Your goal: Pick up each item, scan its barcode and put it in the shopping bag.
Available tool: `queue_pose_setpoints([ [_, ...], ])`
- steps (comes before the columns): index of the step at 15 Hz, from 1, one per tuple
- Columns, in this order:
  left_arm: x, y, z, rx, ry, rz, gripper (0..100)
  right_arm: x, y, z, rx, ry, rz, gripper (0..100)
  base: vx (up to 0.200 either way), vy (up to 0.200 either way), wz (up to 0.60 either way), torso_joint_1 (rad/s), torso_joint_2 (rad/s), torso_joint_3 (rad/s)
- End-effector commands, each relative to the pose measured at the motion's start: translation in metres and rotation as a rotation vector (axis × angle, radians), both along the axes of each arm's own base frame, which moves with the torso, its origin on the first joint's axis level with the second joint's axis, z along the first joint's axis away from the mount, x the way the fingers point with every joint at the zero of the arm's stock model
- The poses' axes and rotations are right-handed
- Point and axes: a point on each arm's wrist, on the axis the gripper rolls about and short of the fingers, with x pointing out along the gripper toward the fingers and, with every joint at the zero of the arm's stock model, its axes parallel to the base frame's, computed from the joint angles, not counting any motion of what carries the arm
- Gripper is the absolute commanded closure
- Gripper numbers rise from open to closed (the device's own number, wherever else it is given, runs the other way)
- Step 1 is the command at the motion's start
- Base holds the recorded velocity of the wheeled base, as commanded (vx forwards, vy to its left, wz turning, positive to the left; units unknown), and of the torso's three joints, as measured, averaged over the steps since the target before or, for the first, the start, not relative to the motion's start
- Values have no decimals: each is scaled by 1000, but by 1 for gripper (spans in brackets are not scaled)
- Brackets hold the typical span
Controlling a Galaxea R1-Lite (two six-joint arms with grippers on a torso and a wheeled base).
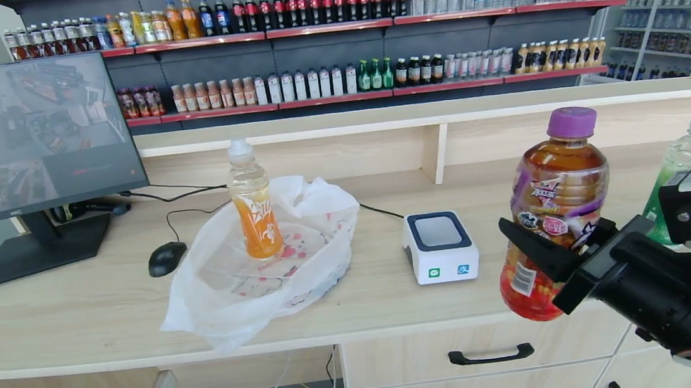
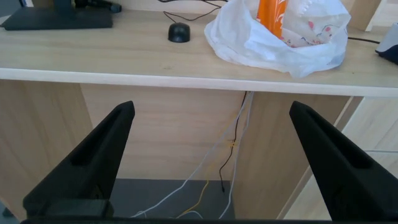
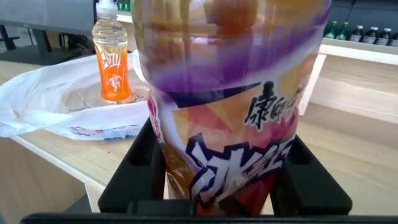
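**A:** If we start at the far left of the surface (image 1: 81,317), what stands there?

**B:** A monitor (image 1: 34,134) on its stand, with a black mouse (image 1: 166,258) at its four o'clock.

**A:** And the shopping bag?

**B:** The shopping bag (image 1: 217,305) lies open at three o'clock from the mouse, white and crumpled. An orange drink bottle (image 1: 253,202) stands upright inside it.

**A:** Where is the scanner?

**B:** The scanner (image 1: 439,246) is a small white box with a dark window on top. It sits at three o'clock from the bag, near it but not touching.

**A:** What is the left end effector doing?

**B:** The left end effector (image 2: 211,109) hangs below the front edge of the surface. Its fingers are spread wide with nothing between them. The bag is up on the surface beyond it.

**A:** And the item in hand?

**B:** The purple-capped bottle (image 1: 555,200) is at three o'clock from the scanner, held up near the surface's front edge. The right end effector (image 3: 221,177) pinches it around the lower body, with one finger on each side of the label. The bottle leans with its cap towards one o'clock, and a barcode patch shows low on the label.

**A:** Anything further right?

**B:** A clear bottle with a green label (image 1: 686,158) is at three o'clock from the held one. Its lower part is hidden behind the right arm. Shelves of drinks (image 1: 332,45) run across the wall at twelve o'clock.
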Motion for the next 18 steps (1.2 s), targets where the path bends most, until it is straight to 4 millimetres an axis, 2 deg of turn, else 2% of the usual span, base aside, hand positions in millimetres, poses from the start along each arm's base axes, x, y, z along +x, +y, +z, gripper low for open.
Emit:
queue_pose_setpoints([
  [1, 0, 0, 0, 1, 0, 2, 0, 0, -1, 0, -2, 0, -3, 100, 0, 0, 0, 0, 0, 0],
  [6, 0, 0, 0, 1, 0, 0, 0, 3, -5, 3, 2, -14, -28, 100, 0, 0, 0, 0, 0, 0],
  [12, 0, 0, 0, 1, 0, 0, 0, 17, -15, 10, -41, -71, -117, 100, 0, 0, 0, 0, 0, 0],
  [15, 0, 0, 0, 1, 0, 0, 0, 23, -22, 3, -115, -74, -136, 100, 0, 0, 0, 0, 0, 0],
  [18, 0, 0, 0, 1, 0, 0, 0, 34, -16, 7, -285, -193, -104, 100, 0, 0, 0, 0, 0, 0],
])
